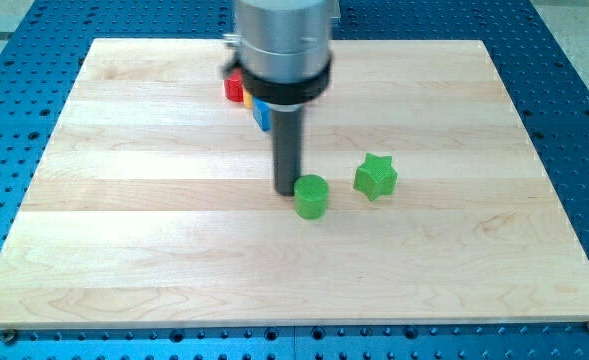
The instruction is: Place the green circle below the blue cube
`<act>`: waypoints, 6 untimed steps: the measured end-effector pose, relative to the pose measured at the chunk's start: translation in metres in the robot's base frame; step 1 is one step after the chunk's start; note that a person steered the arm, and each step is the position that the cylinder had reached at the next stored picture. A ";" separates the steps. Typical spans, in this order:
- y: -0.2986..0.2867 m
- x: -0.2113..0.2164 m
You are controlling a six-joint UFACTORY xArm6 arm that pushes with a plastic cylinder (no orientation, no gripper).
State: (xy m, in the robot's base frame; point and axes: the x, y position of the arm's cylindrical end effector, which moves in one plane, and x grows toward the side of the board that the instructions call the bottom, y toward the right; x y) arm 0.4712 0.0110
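The green circle (312, 196) is a short green cylinder near the board's middle. My tip (288, 190) rests just to its left, touching or nearly touching it. The blue cube (261, 114) lies toward the view's top, mostly hidden behind the rod and the arm's grey housing; only a sliver shows. The green circle is below the blue cube and slightly to the right.
A green star (376, 177) sits right of the green circle. A red block (236, 88) and a yellow sliver (248, 99) lie beside the blue cube, partly hidden by the arm. The wooden board (124, 250) rests on a blue perforated table (4, 180).
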 end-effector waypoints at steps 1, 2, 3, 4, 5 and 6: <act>0.024 0.011; -0.040 0.027; 0.010 0.091; 0.083 0.073; -0.033 0.023; -0.064 -0.012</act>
State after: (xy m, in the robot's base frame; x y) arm 0.4595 -0.0527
